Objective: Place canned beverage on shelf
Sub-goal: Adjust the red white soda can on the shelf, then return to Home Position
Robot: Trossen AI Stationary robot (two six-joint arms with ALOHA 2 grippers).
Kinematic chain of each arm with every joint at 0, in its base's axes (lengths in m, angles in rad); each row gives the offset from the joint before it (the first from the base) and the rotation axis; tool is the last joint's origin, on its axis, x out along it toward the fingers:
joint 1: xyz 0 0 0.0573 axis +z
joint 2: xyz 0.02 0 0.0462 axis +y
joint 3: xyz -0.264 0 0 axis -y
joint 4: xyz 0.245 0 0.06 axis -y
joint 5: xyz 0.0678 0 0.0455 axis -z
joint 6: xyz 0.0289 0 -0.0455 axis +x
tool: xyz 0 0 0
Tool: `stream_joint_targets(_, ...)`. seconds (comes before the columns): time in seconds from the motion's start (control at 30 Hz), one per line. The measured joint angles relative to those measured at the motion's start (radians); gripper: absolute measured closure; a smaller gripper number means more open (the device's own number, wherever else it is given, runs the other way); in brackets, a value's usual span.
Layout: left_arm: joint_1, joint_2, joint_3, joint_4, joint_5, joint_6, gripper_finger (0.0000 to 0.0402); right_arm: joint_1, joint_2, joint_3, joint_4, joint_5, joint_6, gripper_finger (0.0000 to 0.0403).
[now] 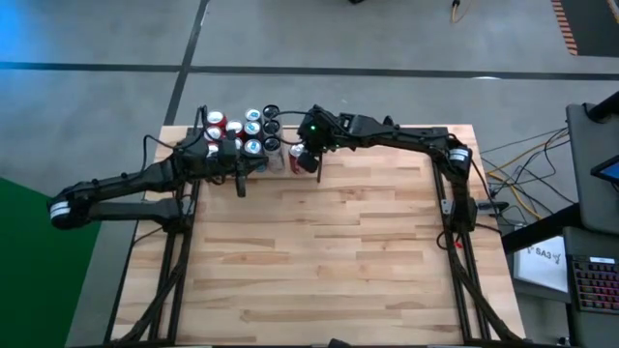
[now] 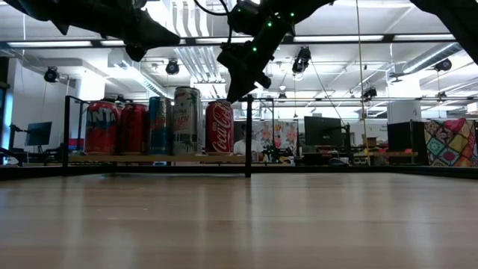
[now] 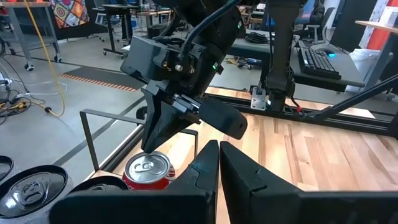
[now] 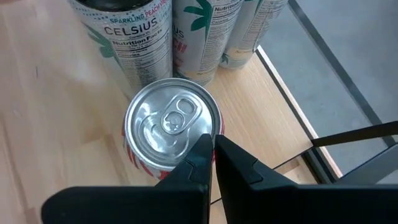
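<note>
High view shows the shelf (image 1: 280, 145) at the far edge of the tabletop (image 1: 319, 251), already carrying a cluster of cans (image 1: 237, 130), with both arms reaching in from either side. The red can (image 4: 171, 127) stands upright on the shelf's wood at the near end of that row, just beside the tall Celsius cans (image 4: 140, 37) and close to the black edge rod (image 4: 295, 109); packing it against its neighbours probably leaves the rest of the board free for more. The right pincer (image 4: 212, 149) hangs directly over that can's top with its fingers pressed together, holding nothing; its tips look just above or beside the rim, though whether they touch the rim is hard to say from the wrist view. In the low view the can sits level beside the upright divider rod (image 2: 248, 134), so the placing seems finished. The left pincer (image 3: 219, 155) is likewise closed and empty, waiting higher up and to the left of the same can.
</note>
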Motion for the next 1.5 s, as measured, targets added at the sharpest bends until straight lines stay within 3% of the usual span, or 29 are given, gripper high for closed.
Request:
stream_joint_targets(0.27, 0.0, 0.0, 0.0, 0.001, 0.0, 0.001, 0.0402, 0.003, -0.035, 0.048, -0.113, -0.016, -0.092, 0.0394)
stream_joint_targets(0.43, 0.0, 0.0, 0.0, 0.001, 0.0, 0.001, 0.0402, 0.013, -0.032, 0.048, -0.166, -0.107, -0.082, 0.0394)
stream_joint_targets(0.67, 0.0, 0.0, 0.0, 0.002, 0.0, 0.006, 0.0402, 0.049, -0.025, 0.035, -0.177, -0.112, -0.078, 0.0394)
stream_joint_targets(1.5, 0.0, 0.0, 0.0, 0.002, 0.0, 0.017, 0.0402, 0.05, -0.025, -0.07, 0.096, -0.102, -0.092, 0.0394)
